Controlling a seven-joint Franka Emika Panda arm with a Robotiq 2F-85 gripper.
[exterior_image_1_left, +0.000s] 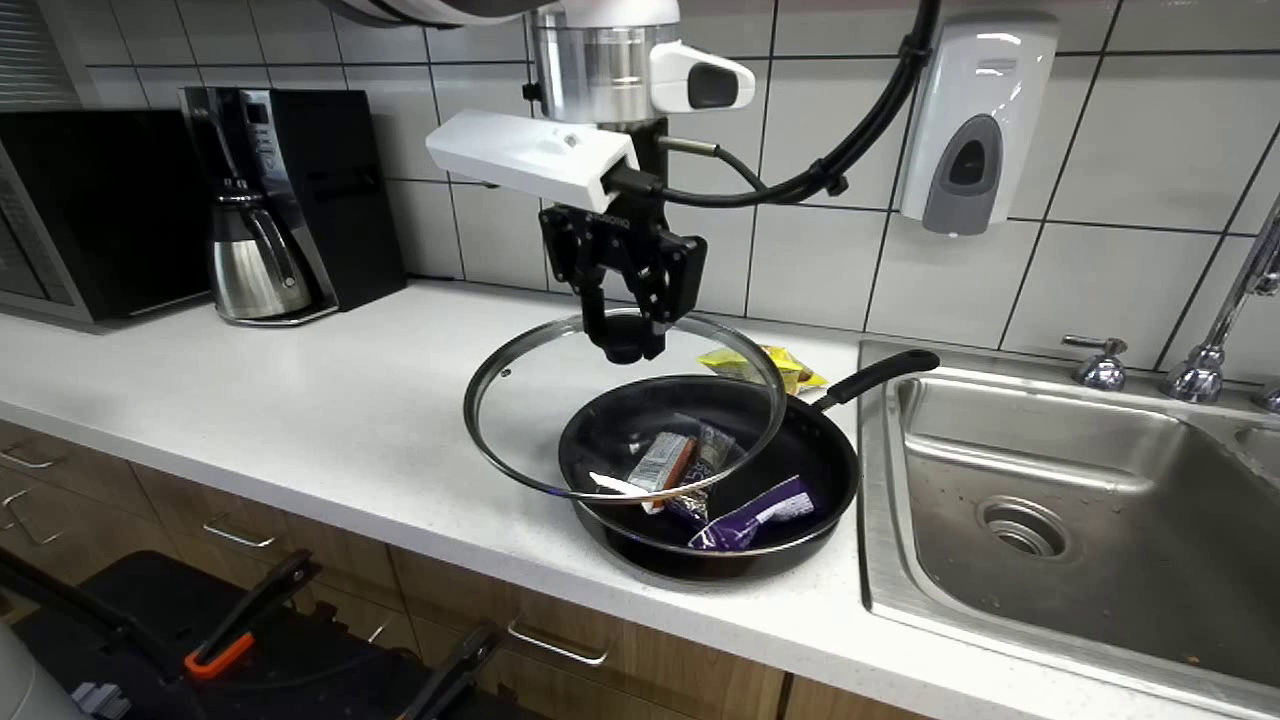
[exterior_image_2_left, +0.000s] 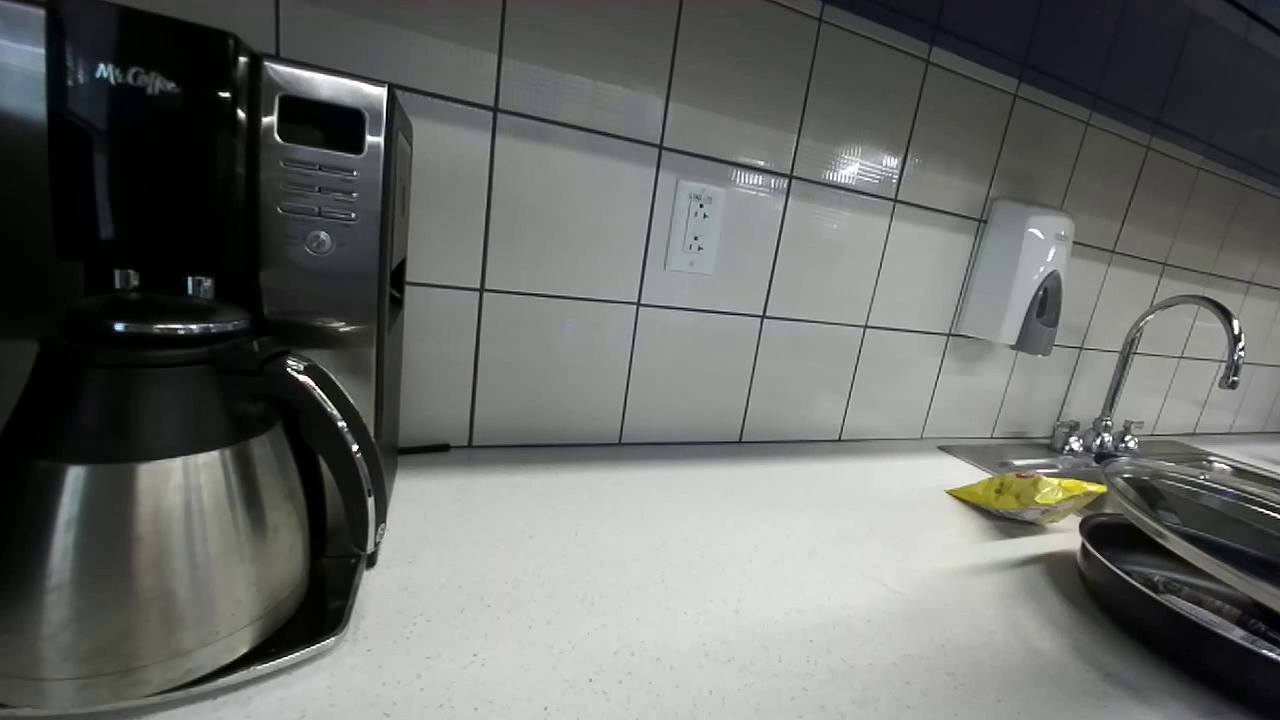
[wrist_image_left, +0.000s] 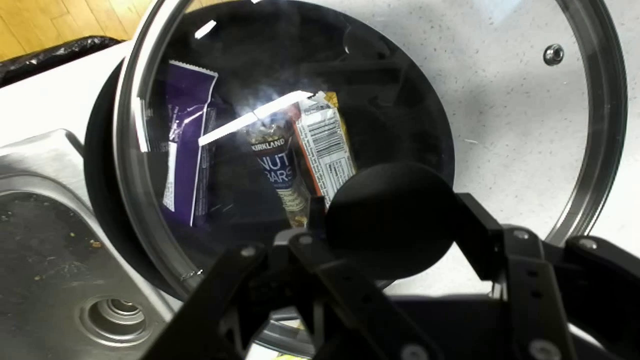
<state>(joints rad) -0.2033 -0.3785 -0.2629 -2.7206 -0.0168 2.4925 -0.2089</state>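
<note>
Coffee maker (exterior_image_1_left: 325, 190) and steel sink (exterior_image_1_left: 1120, 590) by a tiled wall (exterior_image_1_left: 820, 270)
White soap dispenser (exterior_image_1_left: 1005, 90) and outlet (exterior_image_2_left: 690, 228) on the wall, curved faucet (exterior_image_2_left: 1120, 375) at the sink.

One round, metal-rimmed glass lid (exterior_image_1_left: 556, 415), one round black frying pan (exterior_image_1_left: 812, 452), and we have three slim snack bars (wrist_image_left: 188, 167) (wrist_image_left: 278, 165) (wrist_image_left: 326, 137), wrapped in purple, clear-and-blue and white-and-orange! One crinkled yellow packet (exterior_image_2_left: 1025, 497), one boxy black-and-steel coffee maker (exterior_image_1_left: 325, 195), one oblong white soap dispenser (exterior_image_1_left: 985, 110)!

Open passage lies between the coffee maker (exterior_image_1_left: 335, 190) and lid (exterior_image_1_left: 540, 405), which obstructs the pan (exterior_image_1_left: 815, 455) below.
</note>
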